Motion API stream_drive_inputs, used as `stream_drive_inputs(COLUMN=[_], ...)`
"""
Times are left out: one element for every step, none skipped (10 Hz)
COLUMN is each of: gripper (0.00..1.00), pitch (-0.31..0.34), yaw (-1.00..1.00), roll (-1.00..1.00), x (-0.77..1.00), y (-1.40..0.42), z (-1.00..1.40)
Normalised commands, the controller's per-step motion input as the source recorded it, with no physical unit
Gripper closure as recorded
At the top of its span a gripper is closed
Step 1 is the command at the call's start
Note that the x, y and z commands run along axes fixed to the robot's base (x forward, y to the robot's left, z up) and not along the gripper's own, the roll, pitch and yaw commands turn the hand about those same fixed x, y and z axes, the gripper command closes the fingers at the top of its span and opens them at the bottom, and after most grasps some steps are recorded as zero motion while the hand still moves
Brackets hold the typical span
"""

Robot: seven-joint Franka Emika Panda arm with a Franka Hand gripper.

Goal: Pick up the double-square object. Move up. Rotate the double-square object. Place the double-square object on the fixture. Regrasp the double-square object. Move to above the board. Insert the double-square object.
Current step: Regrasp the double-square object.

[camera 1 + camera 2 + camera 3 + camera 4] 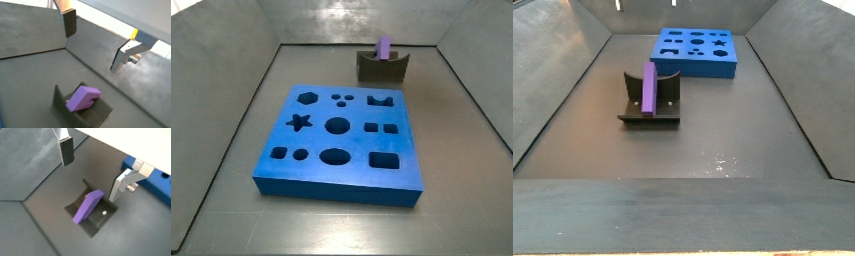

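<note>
In a wrist view, the gripper (93, 42) hangs above the fixture (83, 107). Its two fingers (69, 23) are wide apart and hold nothing. The double-square object (83, 98) sits in the fixture below, leaning in the dip.

In a wrist view, the gripper (93, 170) is open the same way, with one dark pad on one side and the silver plate on the other. The double-square object (88, 206) lies slanted on the fixture (93, 218). It is well below the fingers (65, 151), not between them.

In a side view, the double-square object (384, 49) stands up out of the fixture (382, 67), just behind the board (338, 139). No arm shows here.

In a side view, the double-square object (648, 88) rests on the fixture (649, 101), and the board (698, 51) is farther back.

The placing step looks done. I think the regrasp comes next. The gripper needs to come down so the purple block sits between its fingers, then squeeze it. The arm seems to point down from above.
</note>
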Motion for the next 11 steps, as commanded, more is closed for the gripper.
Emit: stream_drive_inputs(gripper=[0.0,0.0,0.0,0.0,0.0,0.0,0.0,0.0,0.0,0.0,0.0], pitch=[0.023,0.043,0.063,0.096,0.116,0.145,0.145,0.134,0.123,0.114,0.094], yaw=[0.03,0.04,0.04,0.06,0.07,0.1,0.12,0.14,0.15,0.21,0.22], roll=[1.0,1.0,1.0,1.0,1.0,0.88,0.7,0.45,0.34,0.15,0.14], x=[0.04,0.06,0.07,0.09,0.09,0.1,0.1,0.1,0.1,0.04,0.04], y=[-0.03,-0.03,-0.03,-0.04,-0.04,-0.05,-0.05,-0.05,-0.04,0.07,0.07], z=[-0.01,-0.01,-0.01,-0.01,-0.01,-0.02,-0.02,-0.02,-0.02,-1.0,-1.0])
